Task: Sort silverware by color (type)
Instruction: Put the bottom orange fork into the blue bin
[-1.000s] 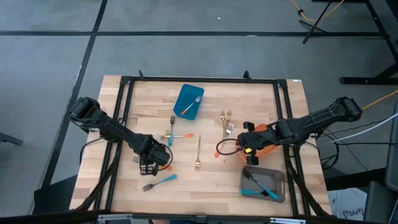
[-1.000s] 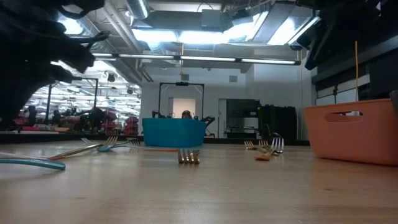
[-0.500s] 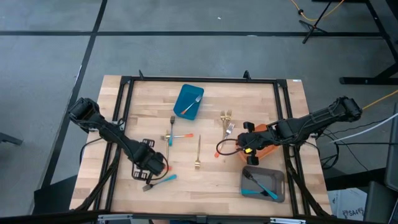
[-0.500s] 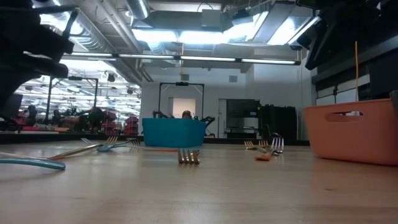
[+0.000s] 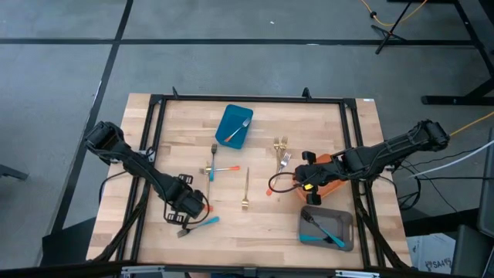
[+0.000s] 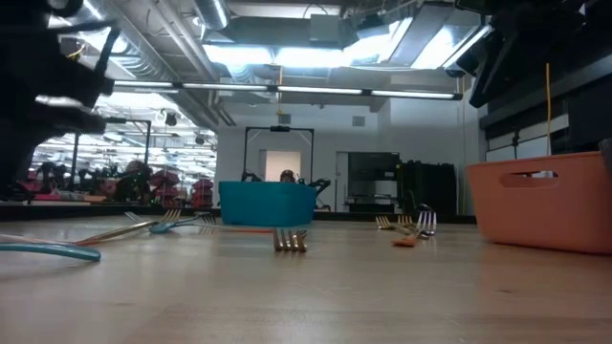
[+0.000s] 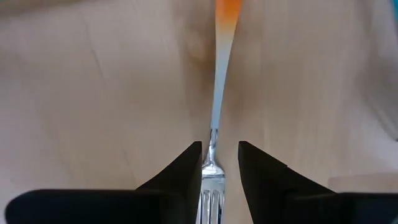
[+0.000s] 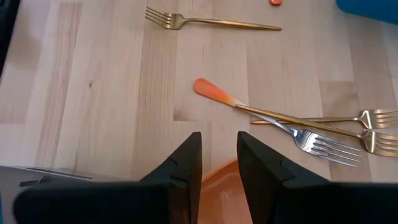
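Observation:
My left gripper (image 5: 185, 210) points down at the near-left part of the table, open by a narrow gap. Its fingers stand on either side of the neck of an orange-handled fork (image 7: 217, 106) that lies flat on the wood; its orange handle (image 5: 206, 208) pokes out beside the gripper. I cannot tell whether the fingers touch it. A blue-handled fork (image 5: 197, 225) lies just nearer. My right gripper (image 5: 307, 179) hovers open over the orange container (image 8: 219, 186) and holds nothing. Another orange-handled fork (image 8: 261, 115) and gold forks (image 8: 376, 129) lie past it.
A blue container (image 5: 234, 126) with a fork inside stands at the far middle. A grey container (image 5: 326, 228) holding blue-handled forks sits at the near right. Loose forks lie at mid-table (image 5: 212, 166), one gold fork (image 5: 246, 189) at the centre and gold ones (image 5: 280, 150) farther right.
My left gripper has moved a little toward the table's near-left and has come down over the orange-handled fork. The right arm has kept still, and no fork has shifted.

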